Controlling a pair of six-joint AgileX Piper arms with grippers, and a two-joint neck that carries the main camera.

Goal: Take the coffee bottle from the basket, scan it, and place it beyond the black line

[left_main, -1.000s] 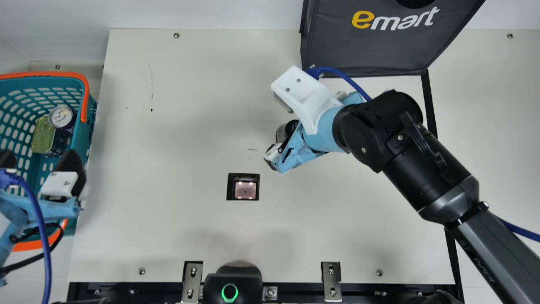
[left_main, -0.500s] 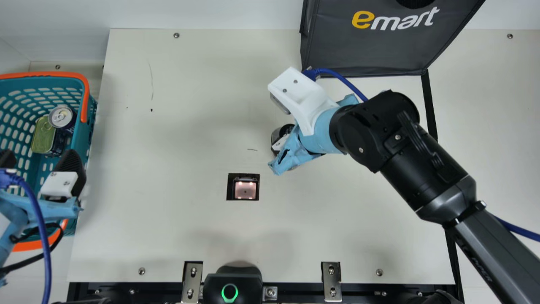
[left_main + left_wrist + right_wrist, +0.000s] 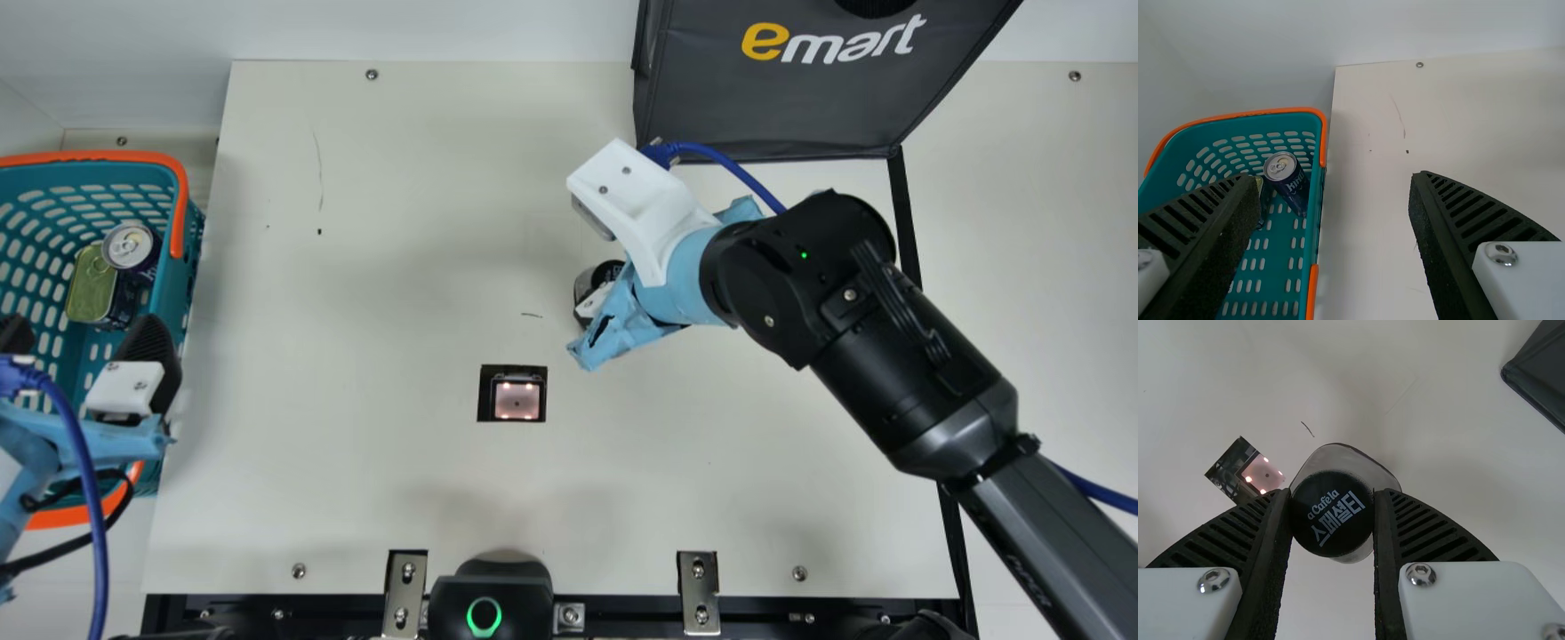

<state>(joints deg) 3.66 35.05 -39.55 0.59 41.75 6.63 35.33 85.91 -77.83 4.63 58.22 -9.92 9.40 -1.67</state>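
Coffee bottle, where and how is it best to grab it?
I'd grip the coffee bottle by its round black cap, coming from the cap end, a finger on each side. The cap looks narrower than the clear body and faces the right gripper, whose fingers flank it.

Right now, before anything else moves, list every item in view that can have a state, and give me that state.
Coffee bottle: capped, held, off to one side of the scanner
Right gripper: closed on the bottle
Left gripper: open, empty
Scanner: lit
Drink can: upright, top closed
Rectangular tin: lid on
Basket: upright, holding can and tin
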